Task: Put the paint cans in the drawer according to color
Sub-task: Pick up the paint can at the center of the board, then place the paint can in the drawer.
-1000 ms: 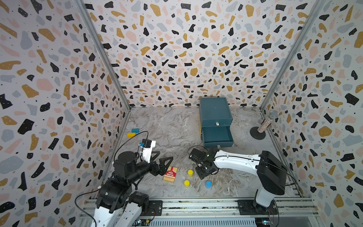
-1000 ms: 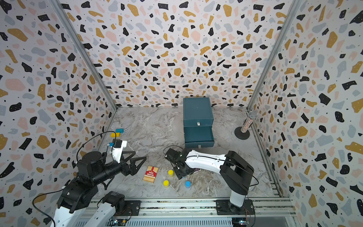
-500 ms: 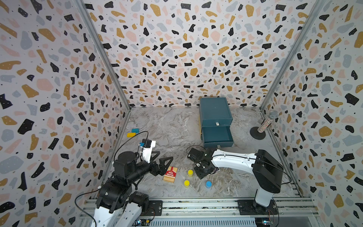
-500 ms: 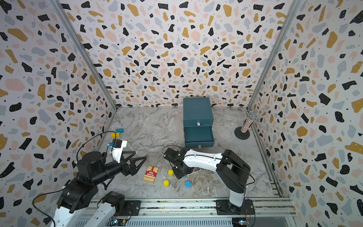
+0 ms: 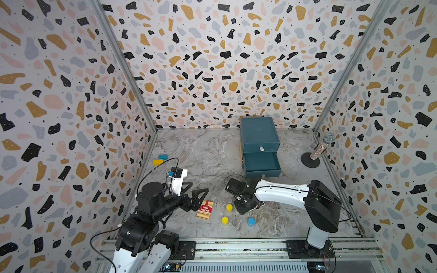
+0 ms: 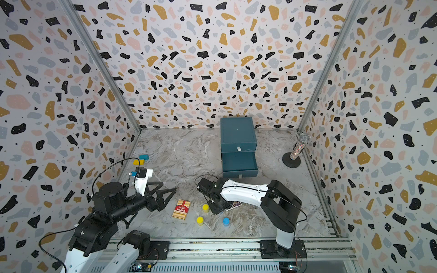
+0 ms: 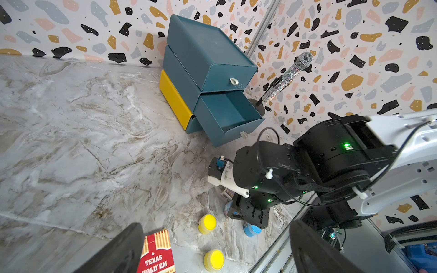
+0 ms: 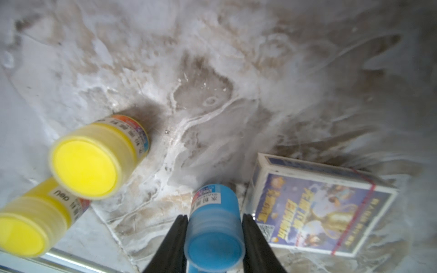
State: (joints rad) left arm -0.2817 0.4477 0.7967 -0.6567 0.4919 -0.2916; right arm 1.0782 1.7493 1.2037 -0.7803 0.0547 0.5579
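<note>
The dark teal drawer (image 5: 259, 132) stands at the back, its middle drawer (image 5: 261, 163) pulled out and bare inside. My right gripper (image 8: 214, 216) points down at the floor near the front, both fingers pressed against the sides of a light blue paint can (image 8: 215, 227). In both top views the gripper (image 5: 244, 208) hides that can. A second blue can (image 5: 251, 221) and two yellow cans (image 5: 229, 207) (image 5: 224, 220) stand close by. My left gripper (image 5: 199, 186) hovers open and empty to their left, over the red card box.
A red card box (image 5: 205, 209) lies left of the yellow cans. A blue card box (image 8: 319, 208) lies right beside the held can. A glitter microphone (image 5: 321, 146) stands by the right wall. Yellow (image 5: 158, 162) and blue (image 5: 163, 156) blocks lie by the left wall.
The right gripper's jaws have narrowed onto the blue can, and the arm has shifted slightly left. The left arm has not moved.
</note>
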